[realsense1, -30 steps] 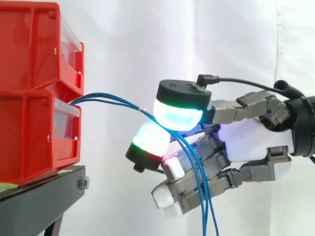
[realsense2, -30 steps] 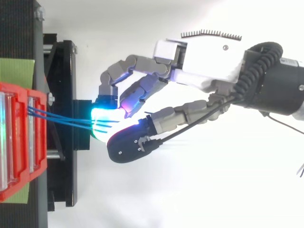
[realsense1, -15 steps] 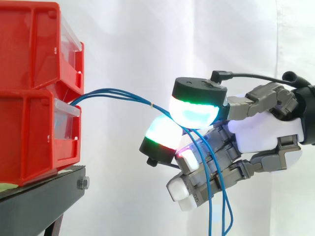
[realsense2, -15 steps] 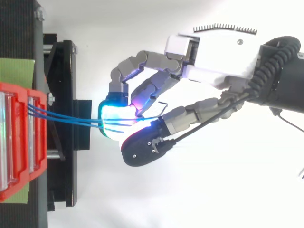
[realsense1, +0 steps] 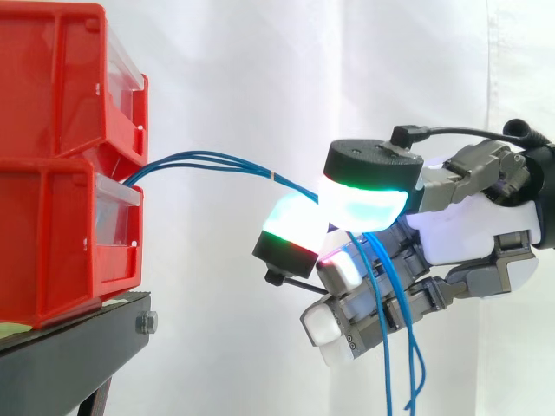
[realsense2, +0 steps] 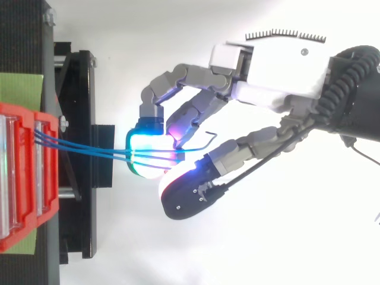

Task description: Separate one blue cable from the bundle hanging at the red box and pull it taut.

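A bundle of three thin blue cables point(realsense1: 217, 160) leaves the gap between the two stacked red bins point(realsense1: 52, 234) and arcs right to my hand point(realsense1: 460, 238). There the cables pass between the glowing thumb pad point(realsense1: 364, 195) and a glowing finger pad point(realsense1: 290, 227), which pinch them. Behind the pinch the cables drop in front of the curled lower fingers and hang down point(realsense1: 388, 364). From above, the cables point(realsense2: 89, 151) run almost straight from the bins point(realsense2: 18, 172) to the hand point(realsense2: 273, 77), all three close together.
The bins stand on a black stand point(realsense1: 69, 355), whose frame juts toward the hand in the top view point(realsense2: 77, 119). A white curtain point(realsense1: 260, 69) hangs behind. Open air lies between the bins and the hand.
The hand has moved right, away from the bins, and slightly up, drawing the cables with it. The span of cable between bins and hand is longer and flatter.
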You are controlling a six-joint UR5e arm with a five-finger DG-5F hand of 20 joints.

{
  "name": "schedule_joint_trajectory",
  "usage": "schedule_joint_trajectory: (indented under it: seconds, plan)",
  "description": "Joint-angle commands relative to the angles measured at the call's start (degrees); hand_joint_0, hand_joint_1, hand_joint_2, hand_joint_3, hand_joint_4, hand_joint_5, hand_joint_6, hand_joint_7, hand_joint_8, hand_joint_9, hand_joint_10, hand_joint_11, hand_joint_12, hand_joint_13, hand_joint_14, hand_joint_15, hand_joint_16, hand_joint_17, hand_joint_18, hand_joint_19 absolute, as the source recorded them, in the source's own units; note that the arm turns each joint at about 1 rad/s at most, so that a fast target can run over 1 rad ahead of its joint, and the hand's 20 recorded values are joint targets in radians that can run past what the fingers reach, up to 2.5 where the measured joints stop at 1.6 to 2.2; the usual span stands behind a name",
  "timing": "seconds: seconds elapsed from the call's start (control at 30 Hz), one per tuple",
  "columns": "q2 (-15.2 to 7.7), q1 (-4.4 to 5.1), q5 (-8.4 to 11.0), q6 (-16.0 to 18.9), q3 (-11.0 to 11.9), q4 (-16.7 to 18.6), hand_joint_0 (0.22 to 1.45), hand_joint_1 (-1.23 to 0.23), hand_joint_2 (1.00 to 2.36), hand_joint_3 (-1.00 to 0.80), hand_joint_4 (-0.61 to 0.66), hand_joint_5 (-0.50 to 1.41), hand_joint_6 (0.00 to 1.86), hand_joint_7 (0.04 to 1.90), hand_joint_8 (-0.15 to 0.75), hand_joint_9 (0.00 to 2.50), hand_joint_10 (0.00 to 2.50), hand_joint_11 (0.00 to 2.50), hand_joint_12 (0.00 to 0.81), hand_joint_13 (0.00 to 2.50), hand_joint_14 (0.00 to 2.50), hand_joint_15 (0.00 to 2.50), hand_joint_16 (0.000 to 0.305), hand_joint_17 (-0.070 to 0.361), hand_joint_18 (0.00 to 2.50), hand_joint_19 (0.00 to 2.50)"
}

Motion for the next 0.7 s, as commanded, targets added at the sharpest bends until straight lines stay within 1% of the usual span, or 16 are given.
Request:
schedule_joint_trajectory:
  seconds: [0.0,0.07,0.1,0.2,0.27,0.3,0.37,0.43,0.5,0.6,0.67]
  plan:
    - [0.1,-0.13,-0.07,0.3,0.0,0.0,0.56,-0.86,1.0,-0.5,0.15,-0.17,0.93,1.05,0.306,1.09,0.02,0.86,0.271,0.88,0.02,0.45,0.03,0.068,0.59,0.37]
    - [0.4,-0.04,-0.07,0.3,0.0,0.0,0.49,-0.8,1.0,-0.5,0.16,-0.16,0.92,1.03,0.324,1.11,0.02,0.84,0.29,0.9,0.02,0.45,0.034,0.077,0.61,0.37]
    - [0.7,-0.13,0.02,0.3,0.0,0.0,0.49,-0.79,1.0,-0.5,0.17,-0.16,0.92,1.03,0.324,1.11,0.02,0.83,0.293,0.9,0.02,0.45,0.035,0.078,0.61,0.37]
    - [1.2,-0.13,0.11,0.3,0.0,-0.1,0.47,-0.7,1.0,-0.5,0.17,-0.15,0.9,1.04,0.33,1.12,0.02,0.81,0.306,0.91,0.02,0.44,0.037,0.082,0.62,0.38]
    - [1.6,-0.13,0.11,0.3,0.0,-0.4,0.55,-0.62,1.0,-0.5,0.15,-0.15,0.9,1.07,0.31,1.11,0.02,0.81,0.286,0.89,0.02,0.46,0.033,0.073,0.59,0.41]
    - [1.6,-0.13,0.11,0.3,0.0,-0.6,0.56,-0.61,1.0,-0.5,0.15,-0.15,0.9,1.08,0.308,1.1,0.03,0.82,0.283,0.89,0.02,0.46,0.032,0.072,0.59,0.41]
    - [1.6,-0.13,0.02,0.3,0.0,-1.3,0.62,-0.66,1.0,-0.48,0.1,-0.15,0.9,1.12,0.302,1.1,0.02,0.82,0.281,0.89,0.02,0.47,0.031,0.071,0.58,0.43]
    - [1.8,-0.22,0.02,0.3,0.0,-2.1,0.64,-0.71,1.01,-0.4,0.11,-0.16,0.91,1.13,0.307,1.09,0.02,0.84,0.283,0.89,0.02,0.47,0.031,0.071,0.59,0.43]
    - [1.8,-0.22,0.02,0.3,0.0,-2.4,0.66,-0.76,1.02,-0.34,0.08,-0.17,0.91,1.17,0.305,1.08,0.02,0.82,0.289,0.88,0.02,0.47,0.032,0.071,0.58,0.42]
    - [1.8,-0.39,0.02,0.3,0.0,-2.4,0.69,-0.79,1.02,-0.29,0.02,-0.17,0.93,1.2,0.304,1.07,0.02,0.83,0.286,0.87,0.02,0.47,0.032,0.072,0.58,0.42]
    - [1.8,-0.48,0.02,0.3,0.0,-2.4,0.74,-0.84,1.02,-0.26,-0.04,-0.18,0.94,1.26,0.3,1.05,0.02,0.83,0.289,0.87,0.02,0.47,0.032,0.072,0.57,0.43]
